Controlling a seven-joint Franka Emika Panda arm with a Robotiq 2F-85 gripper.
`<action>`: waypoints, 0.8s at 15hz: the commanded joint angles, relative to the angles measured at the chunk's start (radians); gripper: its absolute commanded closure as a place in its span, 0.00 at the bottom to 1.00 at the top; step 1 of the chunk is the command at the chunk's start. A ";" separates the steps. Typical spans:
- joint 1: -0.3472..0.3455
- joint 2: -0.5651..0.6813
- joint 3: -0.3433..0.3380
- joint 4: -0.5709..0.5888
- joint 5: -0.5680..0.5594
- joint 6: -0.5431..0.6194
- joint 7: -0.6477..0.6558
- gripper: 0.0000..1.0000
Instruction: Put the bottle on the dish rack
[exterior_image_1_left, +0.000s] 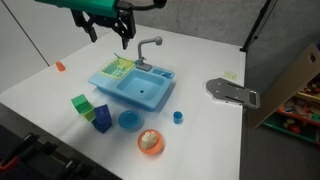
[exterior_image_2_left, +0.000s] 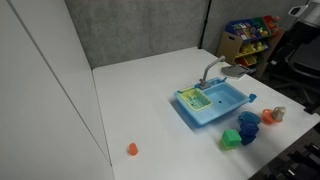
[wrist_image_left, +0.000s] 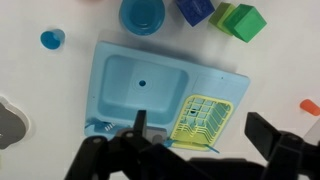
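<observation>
The arm hangs high with the gripper (exterior_image_1_left: 108, 28) pointing down, its fingers spread and empty above the rack (exterior_image_1_left: 118, 68), while the bottle (exterior_image_1_left: 150, 141) lies on the orange plate (exterior_image_1_left: 139, 147) near the sink (exterior_image_1_left: 140, 92).

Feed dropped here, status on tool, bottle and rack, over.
Tool open, empty, high above dish rack. Bottle on orange plate, untouched. Nothing blocking rack.

In the wrist view the pincer (wrist_image_left: 200, 130) is cut off by the bottom edge, and its dark body hides the near rim of the sink (wrist_image_left: 140, 85). The blue bowl (wrist_image_left: 141, 12) is clipped at the top. In an exterior view the bottle (exterior_image_1_left: 150, 141) is only a pale blur.
</observation>
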 joint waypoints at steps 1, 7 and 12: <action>-0.018 0.075 0.045 0.074 0.002 -0.003 0.043 0.00; -0.025 0.161 0.101 0.106 -0.024 -0.002 0.115 0.00; -0.032 0.190 0.135 0.060 -0.143 0.017 0.255 0.00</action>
